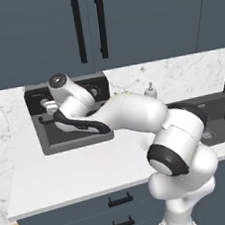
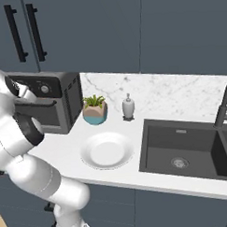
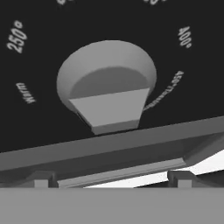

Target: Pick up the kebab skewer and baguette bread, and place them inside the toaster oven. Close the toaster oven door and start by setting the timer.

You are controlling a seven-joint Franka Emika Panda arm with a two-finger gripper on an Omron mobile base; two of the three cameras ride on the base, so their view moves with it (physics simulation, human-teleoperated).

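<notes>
The toaster oven (image 2: 63, 106) stands at the back left of the counter, its door (image 2: 43, 116) up against the front with the black bar handle across it. My gripper (image 3: 110, 181) is right at the oven's black top panel (image 1: 99, 86), open, its fingertips (image 3: 41, 181) wide apart just below a silver knob (image 3: 107, 85) ringed with temperature marks. The white hand (image 1: 62, 93) covers the left of that panel. The kebab skewer and baguette bread are hidden.
Right of the oven stand a small potted plant (image 2: 95, 111) and a soap bottle (image 2: 128, 106). A bare white plate (image 2: 106, 150) lies in front of them. The dark sink (image 2: 182, 149) and its faucet (image 2: 225, 106) fill the right.
</notes>
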